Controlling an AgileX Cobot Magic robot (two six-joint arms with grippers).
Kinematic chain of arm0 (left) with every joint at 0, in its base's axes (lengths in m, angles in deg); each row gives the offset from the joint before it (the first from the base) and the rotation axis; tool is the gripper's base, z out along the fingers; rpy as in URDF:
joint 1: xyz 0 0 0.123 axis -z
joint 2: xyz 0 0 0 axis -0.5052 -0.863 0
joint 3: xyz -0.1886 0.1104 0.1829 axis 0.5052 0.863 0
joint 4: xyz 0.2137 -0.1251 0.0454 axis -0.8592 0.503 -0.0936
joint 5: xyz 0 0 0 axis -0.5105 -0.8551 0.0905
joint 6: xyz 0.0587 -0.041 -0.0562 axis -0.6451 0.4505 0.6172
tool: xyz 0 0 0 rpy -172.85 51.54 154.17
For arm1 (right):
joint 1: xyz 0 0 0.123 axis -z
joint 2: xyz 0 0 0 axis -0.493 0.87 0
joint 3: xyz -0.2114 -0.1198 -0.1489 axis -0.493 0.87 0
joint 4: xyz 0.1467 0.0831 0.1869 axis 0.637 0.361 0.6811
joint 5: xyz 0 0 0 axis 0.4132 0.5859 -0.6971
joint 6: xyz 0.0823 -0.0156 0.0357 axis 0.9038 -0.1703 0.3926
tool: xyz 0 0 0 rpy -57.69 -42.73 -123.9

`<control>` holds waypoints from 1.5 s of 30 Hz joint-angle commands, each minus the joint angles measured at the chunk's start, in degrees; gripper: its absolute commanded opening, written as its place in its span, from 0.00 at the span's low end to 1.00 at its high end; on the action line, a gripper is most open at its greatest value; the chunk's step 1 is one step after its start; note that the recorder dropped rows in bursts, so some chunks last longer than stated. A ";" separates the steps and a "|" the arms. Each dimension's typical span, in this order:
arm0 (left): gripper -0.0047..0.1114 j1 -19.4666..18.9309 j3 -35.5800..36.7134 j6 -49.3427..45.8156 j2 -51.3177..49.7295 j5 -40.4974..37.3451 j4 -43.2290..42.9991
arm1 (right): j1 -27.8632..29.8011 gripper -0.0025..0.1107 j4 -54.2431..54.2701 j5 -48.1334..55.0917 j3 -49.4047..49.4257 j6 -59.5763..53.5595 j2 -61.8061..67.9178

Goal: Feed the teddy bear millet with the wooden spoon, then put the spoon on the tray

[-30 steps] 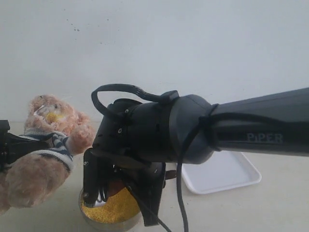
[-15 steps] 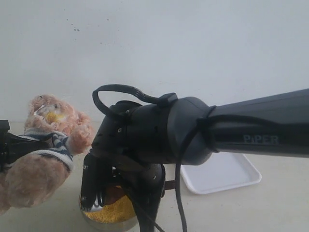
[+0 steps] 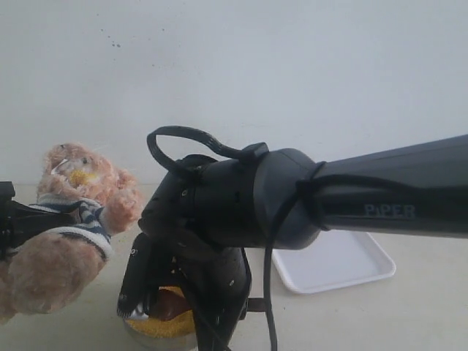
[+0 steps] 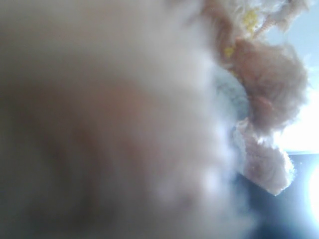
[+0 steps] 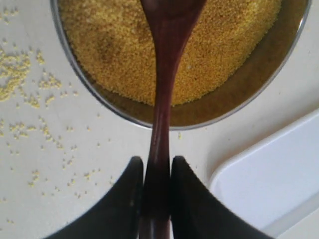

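Right tool clamped on wooden spoon, left tool gripping teddy bear | tilt on lifting and you spill millet onto desk

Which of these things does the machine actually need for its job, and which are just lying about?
Needed: teddy bear, millet, metal bowl, wooden spoon, tray.
Lying about: spilled grains on the table.

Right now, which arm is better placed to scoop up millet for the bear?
Right. The right gripper is clamped on the handle of the wooden spoon, whose head reaches over the millet in the metal bowl. The left gripper is occupied holding the teddy bear beside the bowl.
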 commanded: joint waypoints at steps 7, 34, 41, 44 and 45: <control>0.07 0.09 -0.26 0.21 0.50 -1.82 0.69 | 0.70 0.02 4.05 -1.17 -0.14 5.25 -0.41; 0.07 0.09 -0.26 -1.99 0.50 -1.82 0.69 | 3.38 0.02 10.66 -0.48 -0.14 -0.17 -0.21; 0.07 0.09 -0.26 -1.99 0.50 -1.82 0.69 | 3.38 0.02 10.41 -1.60 -0.14 2.52 -0.21; 0.07 0.09 -0.26 -1.99 0.50 -1.82 0.69 | 3.38 0.02 10.52 -1.61 -0.14 2.52 -0.45; 0.07 0.09 -0.26 -1.99 0.50 -1.82 0.69 | 3.38 0.02 10.52 -1.61 -0.14 2.52 -0.75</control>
